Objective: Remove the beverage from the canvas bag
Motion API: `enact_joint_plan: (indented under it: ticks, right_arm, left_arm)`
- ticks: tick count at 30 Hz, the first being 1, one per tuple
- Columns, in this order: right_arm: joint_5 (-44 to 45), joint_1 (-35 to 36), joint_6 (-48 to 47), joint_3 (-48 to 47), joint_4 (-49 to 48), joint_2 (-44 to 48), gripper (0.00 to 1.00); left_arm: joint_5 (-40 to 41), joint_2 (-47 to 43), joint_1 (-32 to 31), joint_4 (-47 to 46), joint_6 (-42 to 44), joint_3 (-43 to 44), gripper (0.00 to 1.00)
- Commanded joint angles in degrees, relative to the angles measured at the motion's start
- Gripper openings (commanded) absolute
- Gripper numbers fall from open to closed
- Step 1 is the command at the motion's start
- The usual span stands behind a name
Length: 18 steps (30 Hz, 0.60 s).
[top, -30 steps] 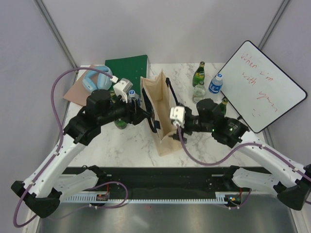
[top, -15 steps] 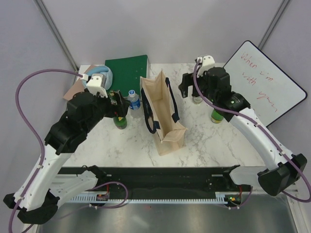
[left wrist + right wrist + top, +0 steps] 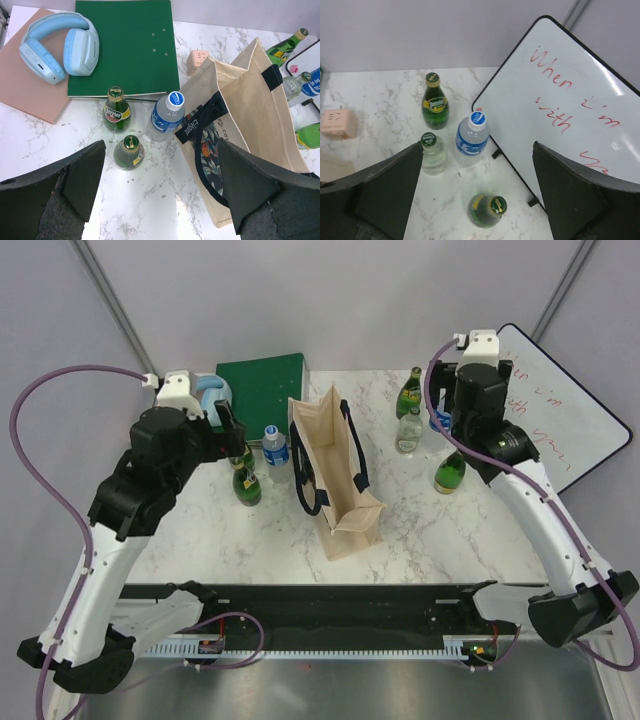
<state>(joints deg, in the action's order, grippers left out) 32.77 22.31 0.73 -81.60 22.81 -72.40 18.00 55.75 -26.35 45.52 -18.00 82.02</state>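
Far left of the canvas bag (image 3: 352,532): blue headphones (image 3: 60,47) on a pink board (image 3: 30,100), then a green book (image 3: 125,45) closer to the bag. Left pincer (image 3: 161,165) hangs over the bench (image 3: 200,530) just left of the bag, jaws spread wide, nothing in them. Below it, upright and not touching it: a Perrier bottle (image 3: 116,111), a second green bottle (image 3: 129,152) almost under the jaws, and a water bottle (image 3: 165,117) nearest the bag. Bag stands upright, mouth open, navy handles draped over its rim. No bottle shows inside from above, but the bottom is shadowed, so can't confirm. Right of the bag: tall green bottle (image 3: 435,105), clear bottle (image 3: 432,155), second water bottle (image 3: 471,140), low green bottle (image 3: 487,210), all standing. Right pincer (image 3: 477,170) is high over that group, also fully spread, empty. Whiteboard (image 3: 560,100) sits farthest right of the bag. Judgement: the second green bottle looks like the beverage, already out and set down left of the bag, so the step is clearing away. Best done by lifting the left pincer straight up with jaws wide. No sideways sweep toward neighbouring bottles or the bag's handle, since these narrow bottles would likely tip from a light nudge.
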Motion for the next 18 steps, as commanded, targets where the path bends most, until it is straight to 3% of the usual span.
enact_joint_plan:
  ticks: [1, 18]
  right_arm:
    - [2.7, -2.5, -2.1, 2.2, -0.2, 4.2, 0.98]
    - [3.0, -7.4, 0.8, 2.3, -0.5, 5.3, 0.98]
  left_arm:
    - [1.2, -1.5, 0.2, 0.2, 1.0, 1.2, 1.00]
    - [1.0, -4.9, 0.2, 0.4, 0.7, -1.3, 1.00]
